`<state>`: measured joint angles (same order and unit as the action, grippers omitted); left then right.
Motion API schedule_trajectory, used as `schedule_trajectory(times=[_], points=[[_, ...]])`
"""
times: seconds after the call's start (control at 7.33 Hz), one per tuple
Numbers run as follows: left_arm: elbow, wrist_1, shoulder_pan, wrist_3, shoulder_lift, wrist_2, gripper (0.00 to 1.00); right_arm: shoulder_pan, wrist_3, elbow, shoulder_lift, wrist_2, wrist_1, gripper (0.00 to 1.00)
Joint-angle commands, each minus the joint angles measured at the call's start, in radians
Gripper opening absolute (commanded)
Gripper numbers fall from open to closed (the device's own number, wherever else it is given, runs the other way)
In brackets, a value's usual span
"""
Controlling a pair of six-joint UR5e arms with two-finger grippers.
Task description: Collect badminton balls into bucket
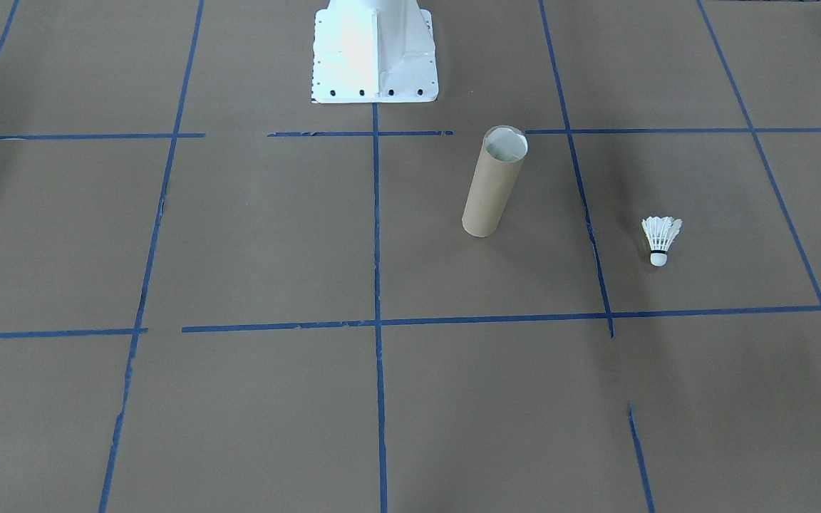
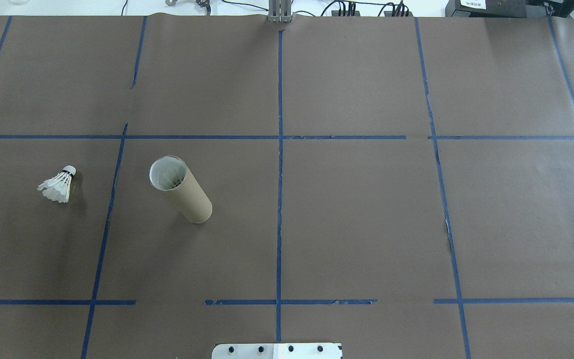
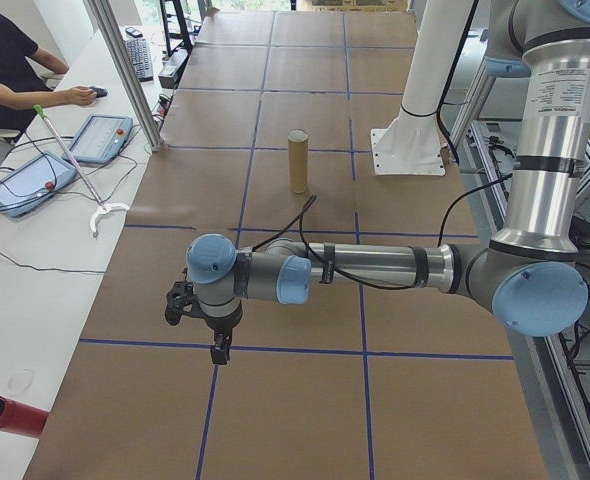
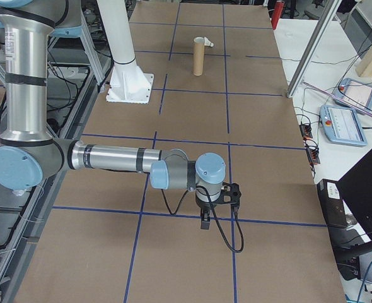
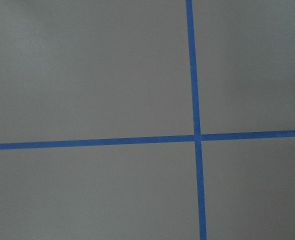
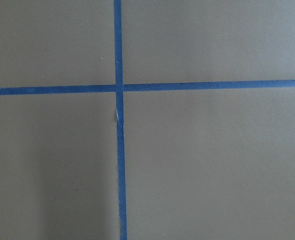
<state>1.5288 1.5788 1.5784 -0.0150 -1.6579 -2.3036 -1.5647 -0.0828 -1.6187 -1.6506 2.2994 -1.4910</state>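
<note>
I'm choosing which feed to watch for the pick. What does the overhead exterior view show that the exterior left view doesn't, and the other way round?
Only the overhead exterior view shows the shuttlecock, lying on its side to the left of the tube, apart from it, and the tube's pale inside.

Only the exterior left view shows the left arm, its left gripper pointing down above a tape crossing, and a seated person at the side bench.

Both show the upright cardboard tube on the brown table with blue tape lines.

Shuttlecock (image 2: 58, 185) lies left of bucket (image 2: 181, 190) (apart).
</note>
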Motion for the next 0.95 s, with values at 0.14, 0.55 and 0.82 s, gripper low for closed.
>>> schedule_trajectory(times=[0.14,0.55,0.82], points=[[0.002,0.018,0.000,0.001,-0.005,0.001,1.00,0.000,0.000,0.000,0.000,0.000,0.000,1.00],[0.111,0.013,-0.008,-0.064,-0.013,0.006,1.00,0.000,0.000,-0.001,0.000,0.000,0.000,1.00],[0.230,0.038,-0.098,-0.361,-0.002,-0.004,1.00,0.000,0.000,0.000,0.000,0.000,0.000,1.00]])
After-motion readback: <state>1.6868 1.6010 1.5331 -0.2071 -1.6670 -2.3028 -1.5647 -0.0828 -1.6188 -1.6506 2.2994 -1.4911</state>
